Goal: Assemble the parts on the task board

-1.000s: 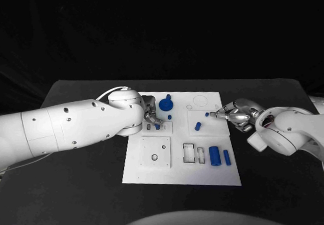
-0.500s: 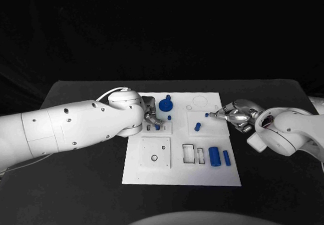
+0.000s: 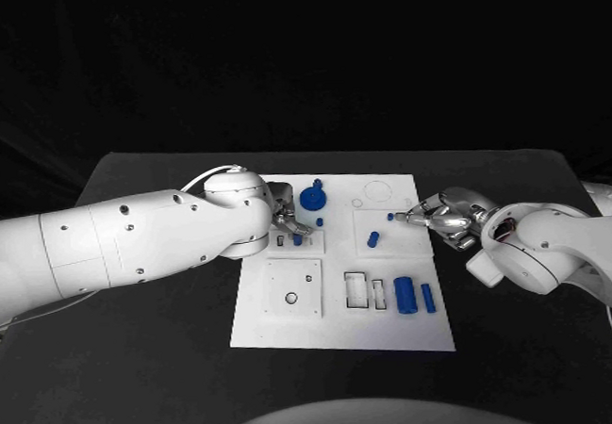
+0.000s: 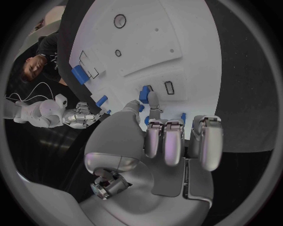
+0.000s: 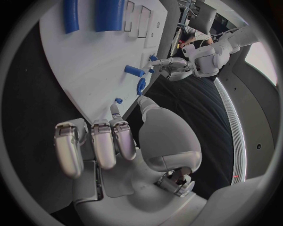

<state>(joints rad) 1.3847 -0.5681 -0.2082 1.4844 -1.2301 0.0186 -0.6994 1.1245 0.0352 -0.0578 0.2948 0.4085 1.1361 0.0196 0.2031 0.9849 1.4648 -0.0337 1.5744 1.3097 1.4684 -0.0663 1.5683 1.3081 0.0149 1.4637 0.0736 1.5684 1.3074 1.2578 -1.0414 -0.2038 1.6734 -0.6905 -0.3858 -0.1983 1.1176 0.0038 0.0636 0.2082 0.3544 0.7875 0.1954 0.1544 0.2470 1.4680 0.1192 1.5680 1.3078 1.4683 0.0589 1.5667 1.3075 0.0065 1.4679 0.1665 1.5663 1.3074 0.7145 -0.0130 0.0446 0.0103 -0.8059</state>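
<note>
The white task board (image 3: pixel 341 314) lies mid-table. My left hand (image 3: pixel 284 216) is over its upper left part and pinches a small blue peg (image 3: pixel 298 238) between thumb and a finger, the peg's end down on the board beside a small slot (image 4: pixel 169 87); the peg (image 4: pixel 143 95) also shows in the left wrist view. My right hand (image 3: pixel 442 215) reaches in from the board's right edge and holds nothing, its fingertips just beside a tiny blue piece (image 3: pixel 391 215) on the board. A short blue cylinder (image 3: pixel 372 237) lies between the hands. A round blue part (image 3: pixel 314 197) sits by the left hand.
Two blue cylinders (image 3: pixel 405 295) (image 3: pixel 429 297) lie side by side on the board's lower right, next to two rectangular slots (image 3: pixel 357 287). A square plate with a hole (image 3: pixel 293 286) sits lower left. Black table (image 3: pixel 149 351) surrounds the board.
</note>
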